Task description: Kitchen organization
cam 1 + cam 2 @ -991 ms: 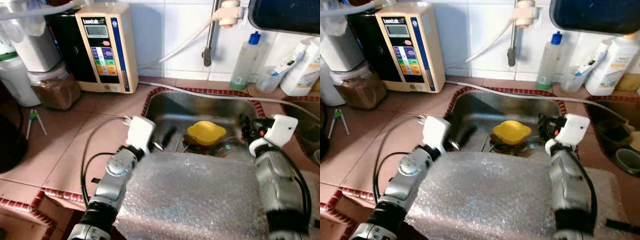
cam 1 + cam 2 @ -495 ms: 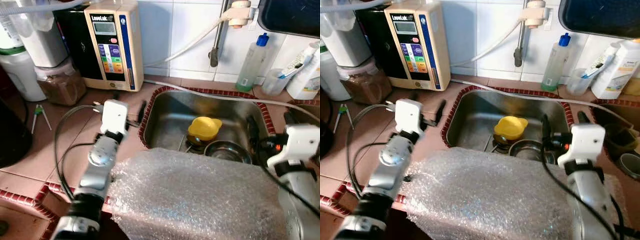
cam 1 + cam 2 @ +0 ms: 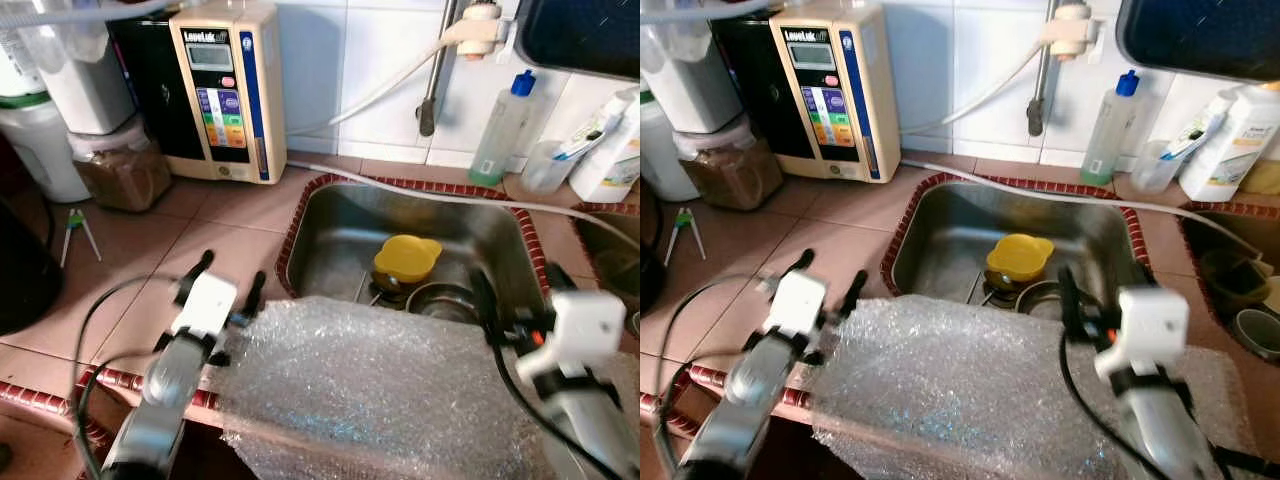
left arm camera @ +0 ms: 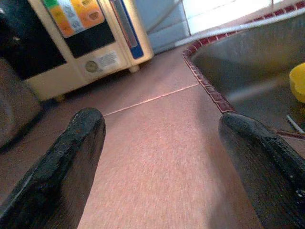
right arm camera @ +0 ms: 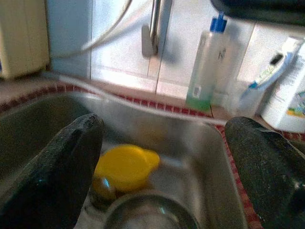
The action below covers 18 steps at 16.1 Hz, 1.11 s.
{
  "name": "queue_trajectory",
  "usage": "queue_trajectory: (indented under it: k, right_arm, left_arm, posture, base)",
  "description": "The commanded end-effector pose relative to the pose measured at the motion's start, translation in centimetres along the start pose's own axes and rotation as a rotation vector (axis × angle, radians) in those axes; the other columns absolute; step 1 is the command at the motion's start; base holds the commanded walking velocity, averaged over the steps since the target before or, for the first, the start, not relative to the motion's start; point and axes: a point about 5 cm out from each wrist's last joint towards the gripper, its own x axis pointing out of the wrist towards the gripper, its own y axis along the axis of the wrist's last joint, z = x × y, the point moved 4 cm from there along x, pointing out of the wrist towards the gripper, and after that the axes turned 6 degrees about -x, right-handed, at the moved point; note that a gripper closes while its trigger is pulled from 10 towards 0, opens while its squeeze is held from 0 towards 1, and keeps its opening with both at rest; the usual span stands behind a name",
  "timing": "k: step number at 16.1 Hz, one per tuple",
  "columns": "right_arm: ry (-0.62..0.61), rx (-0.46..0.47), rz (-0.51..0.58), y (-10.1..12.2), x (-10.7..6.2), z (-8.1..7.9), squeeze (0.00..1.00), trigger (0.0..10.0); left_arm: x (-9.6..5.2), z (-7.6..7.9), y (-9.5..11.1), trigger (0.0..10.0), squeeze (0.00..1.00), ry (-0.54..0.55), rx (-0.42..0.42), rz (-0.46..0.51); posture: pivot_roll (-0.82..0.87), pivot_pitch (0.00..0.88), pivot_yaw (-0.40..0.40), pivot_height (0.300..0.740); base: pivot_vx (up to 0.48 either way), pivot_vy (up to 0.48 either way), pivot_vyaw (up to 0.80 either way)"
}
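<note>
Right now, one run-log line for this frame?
left claw: open, over counter | right claw: open, at sink edge | yellow lid: in sink

We see bubble wrap (image 3: 380, 390) covering the sink's (image 3: 340, 215) near edge and running off the frame's bottom. The steel bowl (image 3: 440, 298) is half hidden behind it. The dark tray (image 3: 580, 35) is cut off at top right.

Bare counter (image 3: 150, 250) lies ahead of the left hand (image 3: 228, 283); bubble wrap (image 3: 370, 390) covers the front, and a yellow lid (image 3: 406, 258) and bowl (image 3: 440, 298) fill the sink (image 3: 340, 215)
</note>
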Motion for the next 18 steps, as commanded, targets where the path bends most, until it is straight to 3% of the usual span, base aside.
queue_trajectory:
  k: [1,6,10,13,15,18]
  right_arm:
    - [0.002,-0.003,-0.008,0.1,-0.4,0.4,1.0,10.0]
    - [0.019,0.012,-0.021,-0.1,-0.8,-0.7,1.0,10.0]
    - [0.012,0.041,-0.021,-0.1,-1.0,-1.3,1.0,10.0]
    - [0.029,0.071,-0.038,-0.4,-1.3,-2.1,1.0,10.0]
    - [0.046,0.078,-0.046,-0.6,-1.6,-2.7,1.0,10.0]
    - [0.041,0.092,-0.059,-0.7,-1.9,-2.8,1.0,10.0]
  left_arm:
    - [-0.7,-0.4,0.3,10.0,0.0,0.013,0.025,0.011]
    - [-3.8,-3.8,-0.5,10.0,0.0,0.144,0.086,-0.052]
    - [-3.6,-4.6,0.5,10.0,0.0,0.275,-0.009,-0.065]
    - [-4.9,-3.1,0.0,10.0,0.0,0.206,-0.005,-0.097]
    - [-5.1,-3.2,0.0,10.0,0.0,0.239,-0.019,-0.104]
    - [-4.5,-3.5,1.7,10.0,0.0,0.207,-0.105,-0.032]
  posture:
    - [0.07,0.0,0.015,0.74]
    - [0.1,0.0,0.008,0.74]
    - [0.1,0.0,0.0,0.74]
    - [0.11,0.0,-0.016,0.74]
    - [0.12,0.0,-0.022,0.74]
    - [0.12,0.0,-0.038,0.74]
  base:
    - [0.0,0.0,0.0]
    - [0.0,0.0,0.0]
    - [0.0,0.0,0.0]
    - [0.0,0.0,0.0]
    - [0.0,0.0,0.0]
    - [0.0,0.0,0.0]
